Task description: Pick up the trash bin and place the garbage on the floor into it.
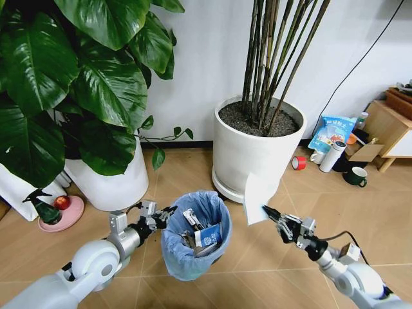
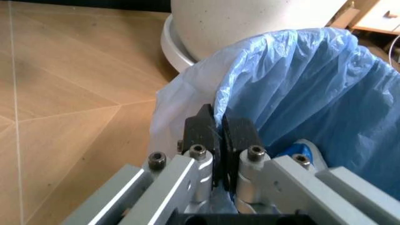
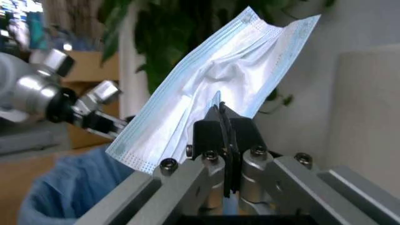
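Jaws of the right gripper point(image 3: 223, 123) are clenched on a light blue-and-white face mask point(image 3: 216, 89), pinched near its lower edge so the sheet stands up above the fingers. In the head view the same mask point(image 1: 257, 198) hangs at the tip of the right gripper point(image 1: 269, 213), just beside the rim of the trash bin point(image 1: 193, 235) and not yet over its mouth. Thin and limp as the mask looks, it should weigh almost nothing and flop or drift when released, so a pinch on a folded edge suits it.

Left gripper point(image 2: 218, 125) has its jaws closed on the crinkled light-blue bag where it folds over the bin's rim, seen from the head camera at the bin's left side point(image 1: 161, 215). That liner is slippery film, so the hold probably depends on catching the stiff rim beneath it. Scraps, including a blue-and-white packet point(image 1: 207, 235), already lie inside. The bin is held up before a white plant pot point(image 1: 254, 151), off the herringbone floor point(image 1: 270, 270).
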Robot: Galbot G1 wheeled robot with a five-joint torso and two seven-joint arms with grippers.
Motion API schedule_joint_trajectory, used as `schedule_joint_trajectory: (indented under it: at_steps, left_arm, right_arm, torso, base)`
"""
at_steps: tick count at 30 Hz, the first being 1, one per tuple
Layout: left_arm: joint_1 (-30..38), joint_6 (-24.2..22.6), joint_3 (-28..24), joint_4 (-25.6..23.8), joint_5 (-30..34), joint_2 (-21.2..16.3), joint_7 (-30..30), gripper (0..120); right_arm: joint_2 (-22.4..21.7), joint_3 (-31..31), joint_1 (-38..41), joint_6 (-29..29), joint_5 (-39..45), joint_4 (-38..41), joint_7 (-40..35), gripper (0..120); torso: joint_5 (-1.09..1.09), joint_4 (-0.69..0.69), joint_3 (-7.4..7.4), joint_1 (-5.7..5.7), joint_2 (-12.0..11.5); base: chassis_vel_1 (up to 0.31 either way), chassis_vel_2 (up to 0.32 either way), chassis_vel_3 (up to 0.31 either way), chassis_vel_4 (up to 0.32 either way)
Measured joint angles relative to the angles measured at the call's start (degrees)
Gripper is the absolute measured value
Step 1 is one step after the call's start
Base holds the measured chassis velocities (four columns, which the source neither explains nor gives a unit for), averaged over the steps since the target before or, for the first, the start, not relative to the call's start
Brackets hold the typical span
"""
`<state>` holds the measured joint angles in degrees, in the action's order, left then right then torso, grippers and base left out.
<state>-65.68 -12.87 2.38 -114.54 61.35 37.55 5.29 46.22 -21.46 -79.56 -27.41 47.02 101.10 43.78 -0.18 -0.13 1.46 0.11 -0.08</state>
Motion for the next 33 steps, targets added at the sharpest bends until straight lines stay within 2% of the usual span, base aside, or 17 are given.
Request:
schedule_joint_trajectory:
  at_steps: [3, 6, 7, 11, 15, 24, 28, 33]
  left_arm:
    - [0.0, 0.0, 0.0, 0.0, 0.1, 0.3, -0.2, 0]
    - [0.2, 0.0, -0.1, -0.1, 0.4, 0.3, -0.3, 0]
    - [0.2, 0.0, -0.1, -0.1, 0.4, 0.3, -0.3, 0]
    - [0.7, 0.0, 0.0, -0.3, 1.0, -0.1, -0.3, 0]
    - [0.8, 0.0, 0.0, -0.4, 1.3, -0.3, -0.2, 0]
    - [1.4, -0.2, -0.1, -0.4, 1.8, 0.1, 0.1, 0]
    - [1.6, -0.3, -0.2, -0.4, 2.1, 0.1, 0.2, 0]
    - [1.6, -0.3, -0.2, -0.5, 2.2, -0.1, 0.3, 0]
  right_arm:
    - [-0.8, 2.8, 2.7, 0.5, 1.5, -0.2, 1.4, 0]
    - [-1.1, 9.2, 9.7, 1.1, 4.7, -2.7, 4.2, 0]
    - [-1.1, 9.2, 9.7, 1.1, 4.7, -2.7, 4.2, 0]
    - [-0.3, 16.5, 17.3, 2.1, 6.8, -5.8, 5.9, 0]
    - [0.6, 20.9, 21.1, 3.1, 7.5, -7.4, 6.0, 0]
    - [1.7, 27.4, 25.0, 4.0, 7.5, -10.8, 5.4, 0]
    - [1.8, 28.2, 25.2, 4.2, 6.8, -11.3, 5.0, 0]
    - [0.6, 28.2, 25.2, 4.8, 5.8, -11.5, 4.8, 11]
  torso:
    - [0.00, 0.00, 0.00, 0.00, 0.0]
    - [0.01, 0.00, 0.00, 0.00, 0.0]
    - [0.01, 0.00, 0.00, 0.00, 0.0]
    - [0.00, 0.01, 0.01, 0.00, 0.0]
    - [-0.01, 0.01, 0.01, 0.00, 0.0]
    - [0.00, 0.00, 0.01, 0.00, 0.0]
    - [0.00, 0.00, 0.00, 0.00, 0.0]
    - [0.00, 0.00, 0.00, 0.00, 0.0]
  base:
    - [0.000, 0.000, 0.000, 0.000]
    - [0.000, 0.000, 0.000, 0.000]
    - [0.000, 0.000, 0.000, 0.000]
    - [0.000, 0.000, 0.000, 0.000]
    - [0.000, 0.000, 0.000, 0.000]
    - [0.000, 0.000, 0.000, 0.000]
    - [0.000, 0.000, 0.000, 0.000]
    - [0.000, 0.000, 0.000, 0.000]
